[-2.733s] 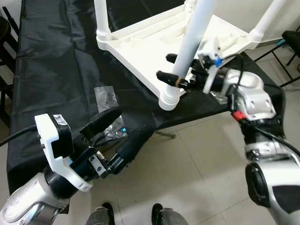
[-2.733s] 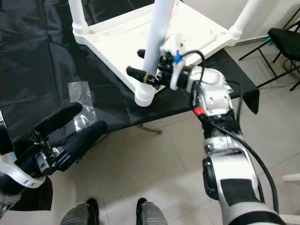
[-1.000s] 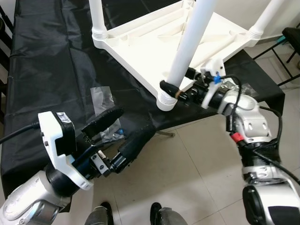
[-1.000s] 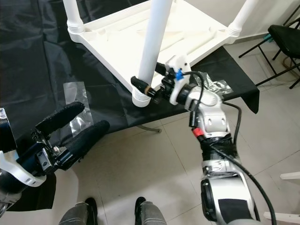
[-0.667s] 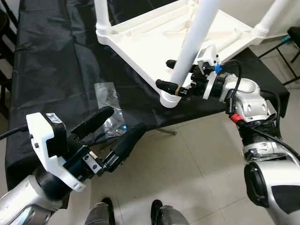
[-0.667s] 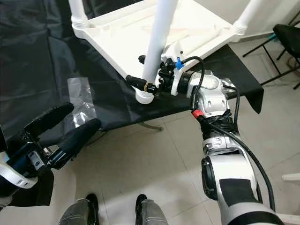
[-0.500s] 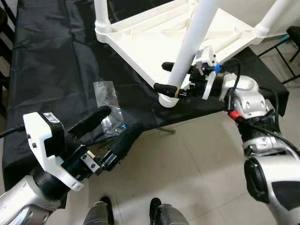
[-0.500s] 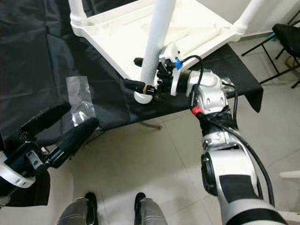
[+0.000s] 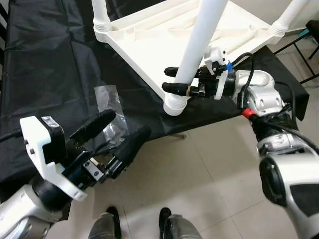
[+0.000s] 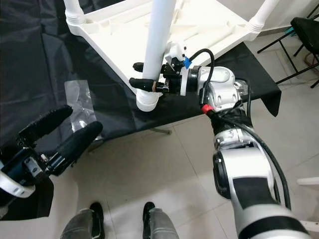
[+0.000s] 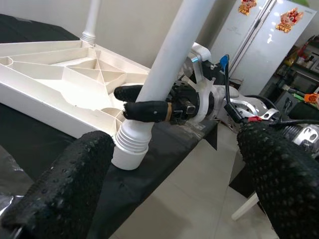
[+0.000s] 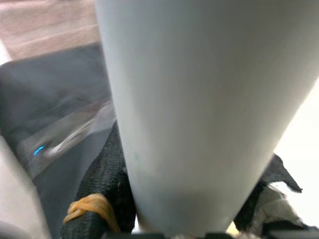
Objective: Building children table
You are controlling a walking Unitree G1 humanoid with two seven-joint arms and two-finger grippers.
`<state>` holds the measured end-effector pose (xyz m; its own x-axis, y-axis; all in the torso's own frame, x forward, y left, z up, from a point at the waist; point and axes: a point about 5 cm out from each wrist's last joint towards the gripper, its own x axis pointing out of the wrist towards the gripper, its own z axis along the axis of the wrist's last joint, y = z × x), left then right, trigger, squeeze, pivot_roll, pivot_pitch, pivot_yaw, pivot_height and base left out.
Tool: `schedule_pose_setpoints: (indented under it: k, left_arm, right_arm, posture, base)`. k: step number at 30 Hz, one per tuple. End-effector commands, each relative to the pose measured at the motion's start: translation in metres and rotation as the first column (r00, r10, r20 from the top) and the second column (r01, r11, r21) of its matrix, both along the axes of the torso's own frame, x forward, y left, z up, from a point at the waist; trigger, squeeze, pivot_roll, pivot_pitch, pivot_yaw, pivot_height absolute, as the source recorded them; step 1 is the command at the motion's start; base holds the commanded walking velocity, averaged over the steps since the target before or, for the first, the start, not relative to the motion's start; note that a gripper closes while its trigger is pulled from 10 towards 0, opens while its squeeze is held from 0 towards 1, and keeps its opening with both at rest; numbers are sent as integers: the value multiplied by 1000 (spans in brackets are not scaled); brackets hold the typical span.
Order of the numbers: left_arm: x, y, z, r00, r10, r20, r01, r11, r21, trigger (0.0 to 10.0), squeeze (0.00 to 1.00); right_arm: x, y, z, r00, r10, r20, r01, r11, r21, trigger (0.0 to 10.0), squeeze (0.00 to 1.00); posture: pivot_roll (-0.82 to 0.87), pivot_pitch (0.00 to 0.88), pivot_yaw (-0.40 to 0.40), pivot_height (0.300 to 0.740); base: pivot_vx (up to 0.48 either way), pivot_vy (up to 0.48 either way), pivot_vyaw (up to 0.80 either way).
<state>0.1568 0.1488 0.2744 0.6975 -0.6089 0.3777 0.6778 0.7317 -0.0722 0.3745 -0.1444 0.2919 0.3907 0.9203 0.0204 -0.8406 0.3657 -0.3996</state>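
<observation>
Black-draped bench (image 9: 50, 64) holds upturned white tabletop (image 9: 149, 40). Right gripper (image 9: 175, 79) clamps leg (image 9: 199, 40) just above corner socket (image 9: 174, 103). Left gripper (image 9: 112, 137), near plastic bag, spread wide, empty. Advice: keep leg vertical, press straight into socket.

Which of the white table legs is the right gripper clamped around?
The right gripper is clamped around the near-corner leg, just above its ribbed socket at the table's front corner. The far-left leg and far-right leg stand untouched.
</observation>
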Motion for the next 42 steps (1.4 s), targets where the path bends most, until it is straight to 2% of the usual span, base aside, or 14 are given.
schedule_pose_setpoints:
  k: [1,4,5,9,10,12,16,17,23,24,38,39,40,42]
  left_arm:
    - [-6,-4,0,999,-34,4,34,999,6,10000,0]
    - [-5,-5,1,999,-39,11,39,999,6,10000,0]
    - [-5,-5,2,999,-39,18,39,999,6,10000,0]
    - [-5,-5,2,999,-39,18,39,999,6,10000,0]
    - [-3,-6,3,999,-38,25,37,999,10,10000,0]
    - [3,-9,4,997,-60,46,60,998,1,10000,0]
    - [8,-10,5,995,-78,58,79,997,-2,10000,0]
    - [10,-10,5,995,-77,62,77,997,-3,10000,0]
    - [13,-11,7,994,-83,72,83,996,-10,10000,0]
    - [13,-12,6,994,-87,72,87,996,-10,10000,0]
    - [9,-17,7,992,-103,69,104,995,-9,10000,0]
    - [9,-18,7,992,-104,67,105,994,-9,10000,0]
    - [9,-18,7,992,-104,67,105,994,-9,10000,0]
    - [8,-18,7,992,-104,65,105,994,-7,10000,0]
  right_arm:
    - [-2,0,-14,999,-34,-23,33,999,-17,0,0]
    - [-23,21,-55,975,-212,-70,217,974,71,0,0]
    - [-32,30,-80,828,-551,-108,561,812,162,0,0]
    - [-32,30,-80,828,-551,-108,561,812,162,0,0]
    - [-42,34,-98,660,-737,-148,749,631,200,0,0]
    - [-31,66,-98,549,-820,-164,826,502,257,0,0]
    - [-21,80,-83,568,-809,-149,809,516,282,0,0]
    - [-20,79,-82,570,-807,-153,809,518,277,10000,0]
    - [-29,80,-78,610,-770,-186,786,558,267,10000,0]
    - [-32,80,-72,671,-712,-208,737,607,298,10000,1000]
    - [-19,20,-28,962,-273,0,270,950,155,10000,1000]
    - [-18,20,-29,975,-222,-24,223,966,129,10000,565]
    - [-18,20,-29,975,-222,-24,223,966,129,10000,565]
    - [-15,19,-26,982,-186,-39,189,975,117,10000,0]
  posture:
    - [140,376,-119,740]
    - [146,365,-123,740]
    - [144,349,-130,740]
    - [144,349,-130,740]
    - [136,334,-124,740]
    - [116,300,-117,740]
    - [106,290,-113,740]
    - [99,287,-112,740]
    - [91,287,-110,740]
    - [91,286,-112,740]
    - [100,314,-116,740]
    - [103,318,-115,740]
    - [103,318,-115,740]
    - [107,324,-114,740]
  base:
    - [0,0,0]
    - [0,0,0]
    - [0,0,0]
    - [0,0,0]
    - [0,0,0]
    - [0,0,0]
    - [0,0,0]
    - [0,0,0]
    - [0,0,0]
    - [0,0,0]
    - [0,0,0]
    - [0,0,0]
    - [0,0,0]
    - [0,0,0]
